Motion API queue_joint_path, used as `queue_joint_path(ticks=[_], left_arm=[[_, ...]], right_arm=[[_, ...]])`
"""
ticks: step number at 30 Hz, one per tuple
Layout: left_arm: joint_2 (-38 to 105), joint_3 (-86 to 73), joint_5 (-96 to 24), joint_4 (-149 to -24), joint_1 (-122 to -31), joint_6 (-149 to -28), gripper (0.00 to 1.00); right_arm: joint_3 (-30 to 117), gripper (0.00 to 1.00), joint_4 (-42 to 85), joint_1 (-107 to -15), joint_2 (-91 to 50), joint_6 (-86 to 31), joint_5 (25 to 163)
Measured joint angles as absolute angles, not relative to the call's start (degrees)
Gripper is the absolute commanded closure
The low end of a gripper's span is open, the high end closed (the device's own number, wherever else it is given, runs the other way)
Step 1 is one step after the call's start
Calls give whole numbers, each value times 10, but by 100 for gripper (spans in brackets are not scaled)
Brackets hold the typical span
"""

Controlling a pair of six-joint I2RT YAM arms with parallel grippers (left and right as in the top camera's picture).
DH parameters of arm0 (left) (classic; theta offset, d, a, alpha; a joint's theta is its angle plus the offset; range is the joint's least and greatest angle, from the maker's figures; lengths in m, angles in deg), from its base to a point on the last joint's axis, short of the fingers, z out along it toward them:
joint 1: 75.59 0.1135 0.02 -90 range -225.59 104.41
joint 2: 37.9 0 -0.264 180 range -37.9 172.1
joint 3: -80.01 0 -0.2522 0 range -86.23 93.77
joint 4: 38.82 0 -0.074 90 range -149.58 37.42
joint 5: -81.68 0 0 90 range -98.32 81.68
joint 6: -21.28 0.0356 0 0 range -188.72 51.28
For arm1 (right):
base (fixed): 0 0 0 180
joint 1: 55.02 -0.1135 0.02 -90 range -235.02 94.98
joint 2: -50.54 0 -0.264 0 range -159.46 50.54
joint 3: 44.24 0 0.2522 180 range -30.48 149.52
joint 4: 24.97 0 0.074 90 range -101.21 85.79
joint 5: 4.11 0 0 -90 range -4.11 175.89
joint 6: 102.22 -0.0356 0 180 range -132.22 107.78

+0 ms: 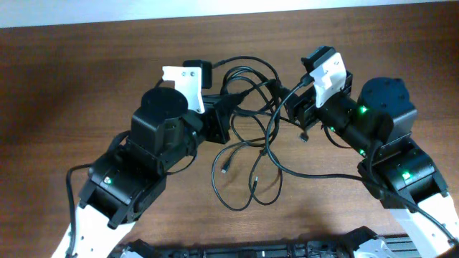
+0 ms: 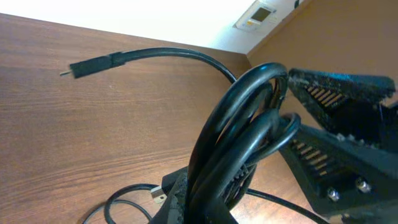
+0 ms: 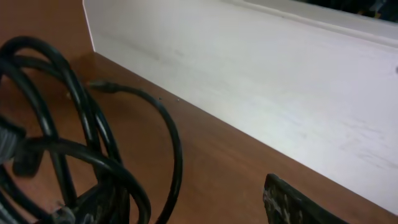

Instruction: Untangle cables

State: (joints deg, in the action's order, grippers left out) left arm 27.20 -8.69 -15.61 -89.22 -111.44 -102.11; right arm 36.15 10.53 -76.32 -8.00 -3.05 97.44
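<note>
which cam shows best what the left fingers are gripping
Left wrist: the looped cables sit bunched between the left fingers, close up. Overhead shows all the cables, but the grip there is small and dark. Right wrist shows only cable loops, not those fingers.

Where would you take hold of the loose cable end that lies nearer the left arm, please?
Just behind its small plug, on the cord, coming straight down from above: that stretch hangs in the air, below the tangle, so a grip across it probably catches nothing else.
</note>
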Motion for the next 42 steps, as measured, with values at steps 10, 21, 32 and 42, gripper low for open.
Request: queue_joint_path(ticks=[10,21,32,42], left_arm=[[290,-87,-157,-908,-1152,-1021,100],[291,-87,-164,-912,-1167,-1010,100],[291,-87,-95,-910,-1167,-995,100],[291,-87,-20,-909,-1167,-995,100]], right_arm=[[361,32,93,-763,-80,-33,943],[360,31,126,-763,-80,-69,841],[360,31,214,-763,-80,-79,860],[360,31,218,-763,-80,-79,986]])
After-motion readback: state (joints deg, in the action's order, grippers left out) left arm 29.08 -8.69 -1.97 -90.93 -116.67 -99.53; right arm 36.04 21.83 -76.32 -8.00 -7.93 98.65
